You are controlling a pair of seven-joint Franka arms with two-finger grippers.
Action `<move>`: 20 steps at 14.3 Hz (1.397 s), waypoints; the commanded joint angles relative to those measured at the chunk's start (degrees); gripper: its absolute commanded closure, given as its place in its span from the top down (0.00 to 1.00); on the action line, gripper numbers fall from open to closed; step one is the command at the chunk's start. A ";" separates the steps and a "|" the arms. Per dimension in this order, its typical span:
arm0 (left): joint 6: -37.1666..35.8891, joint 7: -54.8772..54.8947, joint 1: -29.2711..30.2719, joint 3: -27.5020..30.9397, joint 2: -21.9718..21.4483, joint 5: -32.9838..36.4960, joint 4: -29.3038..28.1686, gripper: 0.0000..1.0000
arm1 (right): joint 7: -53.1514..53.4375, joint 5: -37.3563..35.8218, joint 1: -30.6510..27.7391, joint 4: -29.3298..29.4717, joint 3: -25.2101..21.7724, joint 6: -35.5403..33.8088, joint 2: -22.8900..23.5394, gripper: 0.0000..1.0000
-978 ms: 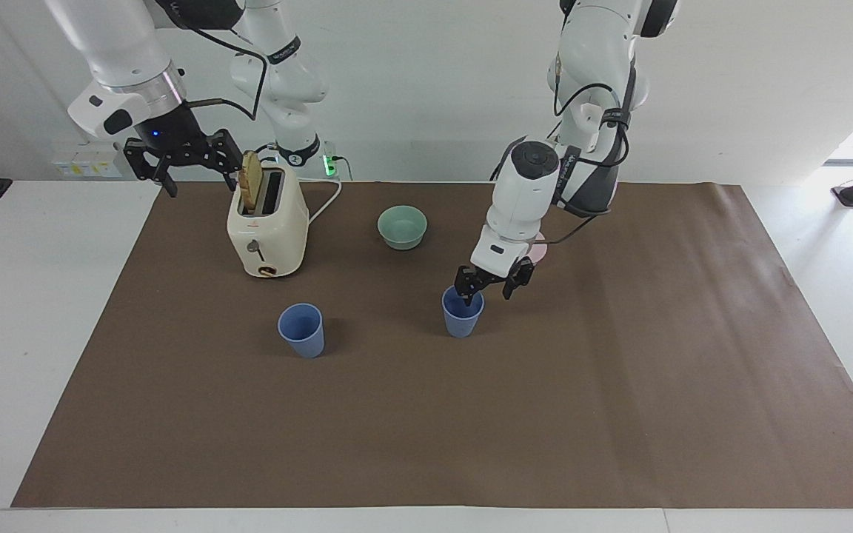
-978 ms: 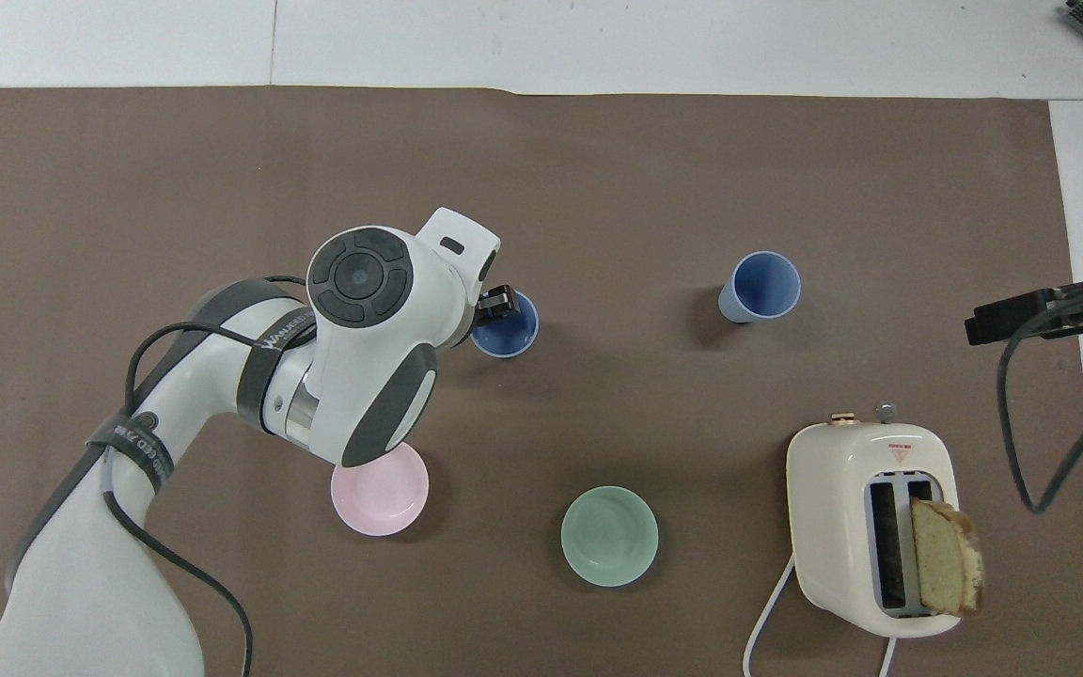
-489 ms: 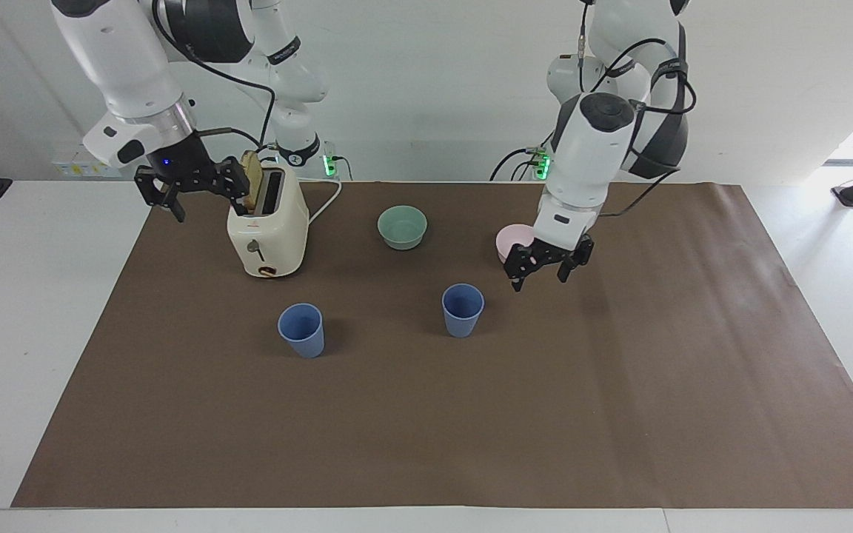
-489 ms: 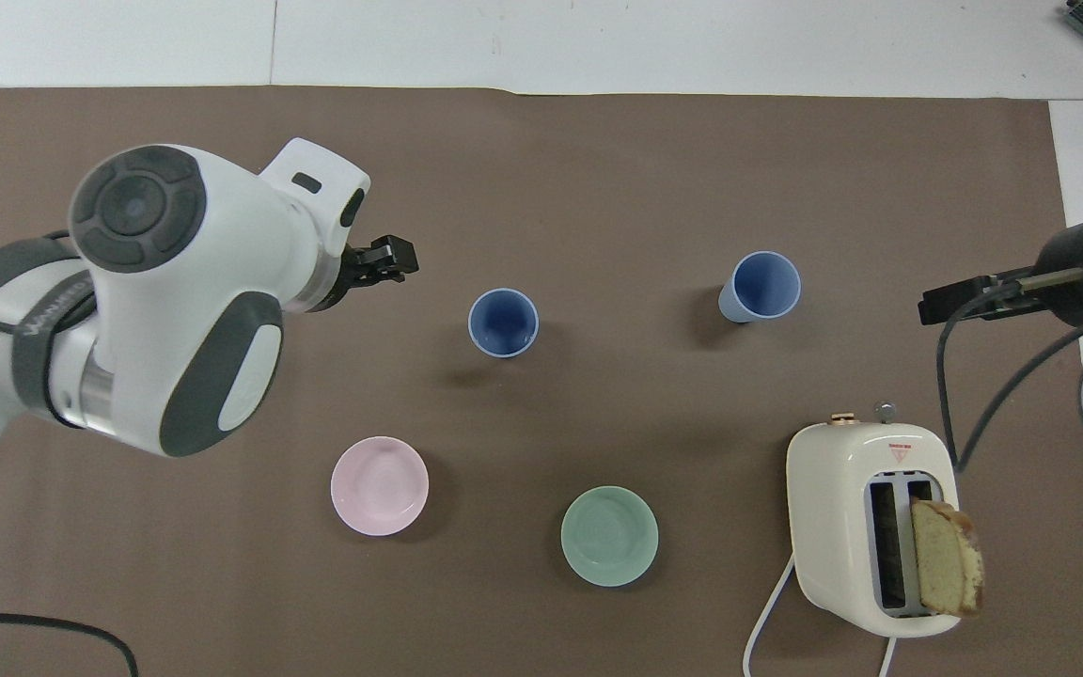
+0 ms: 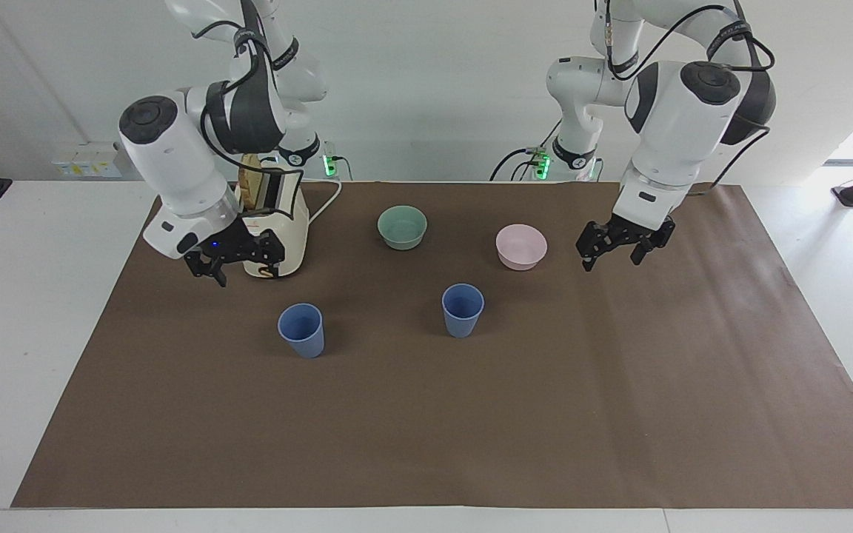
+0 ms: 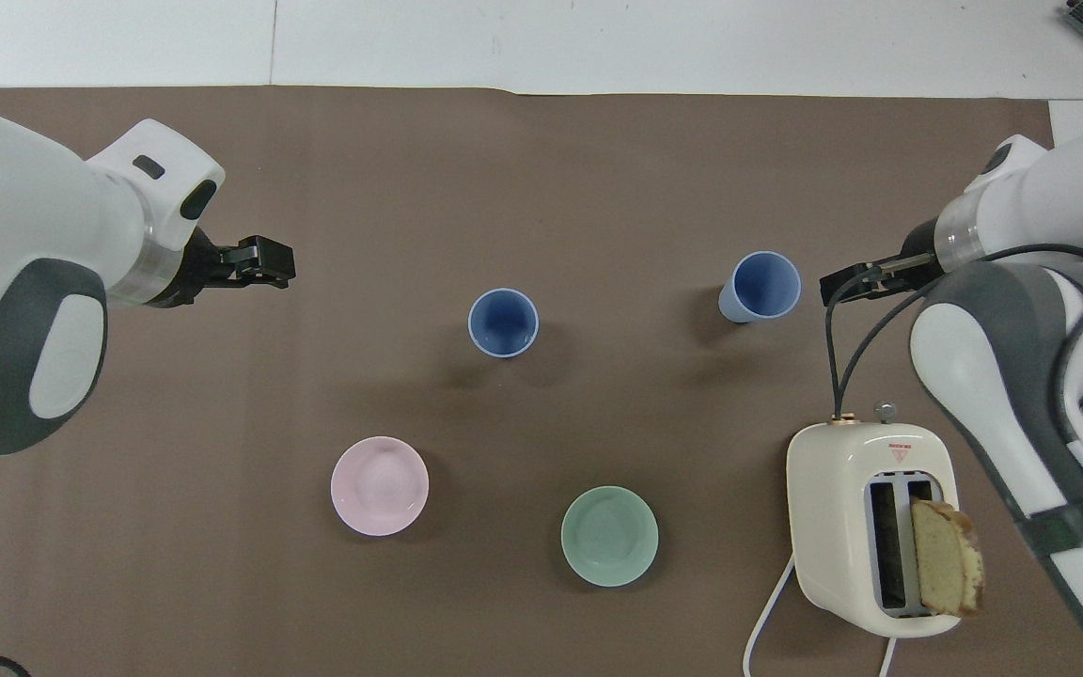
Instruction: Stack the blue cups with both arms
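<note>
Two blue cups stand upright and apart on the brown mat. One cup (image 5: 463, 309) (image 6: 503, 322) is mid-table. The other cup (image 5: 301, 329) (image 6: 765, 286) is toward the right arm's end. My left gripper (image 5: 612, 254) (image 6: 259, 270) is open and empty. It hangs over bare mat beside the pink bowl, toward the left arm's end, well away from the mid-table cup. My right gripper (image 5: 235, 264) (image 6: 854, 282) is open and empty. It hangs well above the table near the toaster, close to the other cup, without touching it.
A cream toaster (image 5: 281, 231) (image 6: 866, 527) holding a bread slice (image 6: 946, 568) stands near the right gripper, its cord trailing toward the robots. A green bowl (image 5: 402, 226) (image 6: 609, 536) and a pink bowl (image 5: 521, 246) (image 6: 380, 485) sit nearer the robots than the cups.
My left gripper has left the mid-table cup's rim and drawn back toward the left arm's end. My right gripper has dropped but still hangs well above the table. Neither cup moved.
</note>
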 commanded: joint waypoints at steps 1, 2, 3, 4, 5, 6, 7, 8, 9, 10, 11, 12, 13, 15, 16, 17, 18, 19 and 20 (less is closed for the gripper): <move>-3.37 8.35 4.54 -0.71 -2.73 0.49 -1.33 1.00 | 0.79 0.10 0.25 -0.25 -0.07 1.85 1.80 1.00; -4.59 11.43 5.86 -0.62 -3.08 0.49 -1.33 1.00 | 0.79 0.02 0.43 -0.60 -0.07 3.50 2.77 1.00; -5.22 13.98 7.09 -0.71 -3.26 0.49 -1.33 1.00 | 0.71 0.02 0.51 -0.95 -0.07 5.43 3.39 1.00; -6.18 16.88 7.88 -0.62 -3.69 0.49 -1.42 1.00 | 0.79 -0.33 1.21 -1.04 -0.07 6.93 4.35 1.00; -7.41 19.60 8.94 -0.62 -3.87 0.49 -1.42 1.00 | 0.88 -1.64 1.48 -1.13 -0.16 7.64 5.41 1.00; -8.20 21.72 10.51 -0.62 -4.05 0.49 -1.16 1.00 | 0.88 -2.87 1.48 -1.22 -0.16 8.61 6.29 1.00; -8.38 23.31 10.88 -0.62 -4.40 0.49 -0.98 1.00 | 0.79 -3.41 1.48 -1.40 -0.16 9.66 7.08 1.00; -8.39 24.37 11.32 -0.54 -4.75 0.58 -0.72 1.00 | 0.88 -3.59 1.48 -1.40 -0.16 10.11 7.61 1.00; -8.82 24.55 11.41 -0.54 -4.93 0.93 -0.19 1.00 | 0.88 -4.20 1.48 -1.40 -0.16 10.72 8.22 1.00; -10.13 24.55 11.41 -0.62 -5.10 1.11 1.38 1.00 | 0.79 -4.64 1.31 -1.40 -0.16 11.51 8.93 1.00; -12.75 24.55 11.32 -0.71 -5.02 1.37 3.92 1.00 | 0.88 -4.82 1.22 -1.40 -0.16 11.69 9.37 1.00; -15.65 24.55 10.80 -0.80 -4.75 2.68 6.90 1.00 | 0.88 -4.82 1.31 -1.40 -0.16 11.69 9.55 1.00; -18.03 24.55 10.62 -1.06 -4.84 3.47 9.02 1.00 | 0.97 -4.82 1.39 -1.40 -0.16 11.61 9.63 1.00; -20.59 24.55 10.53 -1.41 -5.19 3.66 10.44 1.00 | 1.05 -4.82 1.48 -1.31 -0.07 11.61 9.64 0.68; -22.08 24.55 10.44 -1.50 -5.28 4.00 11.32 1.00 | 1.06 -4.82 1.66 -1.31 -0.07 11.52 9.64 0.47; -23.23 24.64 10.44 -1.68 -5.37 4.36 11.85 1.00 | 1.06 -4.82 1.66 -1.31 -0.07 11.52 9.64 0.33; -22.89 24.64 10.53 -2.11 -6.24 4.10 11.59 1.00 | 0.88 -4.82 1.75 -1.22 -0.07 11.43 9.64 0.19; -22.54 24.90 10.62 -2.20 -7.55 3.57 10.46 1.00 | 0.88 -4.91 2.18 -1.22 0.02 11.43 9.72 0.06; -22.54 23.95 11.14 -2.12 -7.65 3.22 10.19 1.00 | 0.97 -4.82 2.62 -1.13 -0.07 11.43 9.64 0.00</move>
